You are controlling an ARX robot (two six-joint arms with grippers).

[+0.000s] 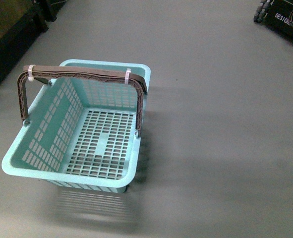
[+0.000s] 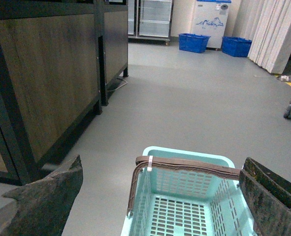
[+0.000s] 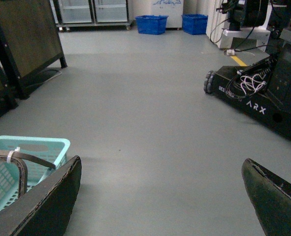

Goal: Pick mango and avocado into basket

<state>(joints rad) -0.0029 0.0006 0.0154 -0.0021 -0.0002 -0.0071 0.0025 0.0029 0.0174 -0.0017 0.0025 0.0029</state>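
Left of the basket (image 1: 17, 166), wood-panelled cabinets (image 2: 42, 73) stand on black frames. The basket itself sits empty, its brown handle (image 1: 82, 72) upright across the opening. Close by it the left gripper (image 2: 162, 161) hangs spread wide, holding nothing. Right of the basket, the right gripper (image 3: 161, 161) gapes just as wide, also empty. Neither mango nor avocado shows anywhere. I'd worry that the raised handle snags a lowering arm, or knocks a dropped fruit off across the smooth grey floor (image 1: 225, 148). Further right of the basket a black wheeled base (image 3: 263, 98) is parked.
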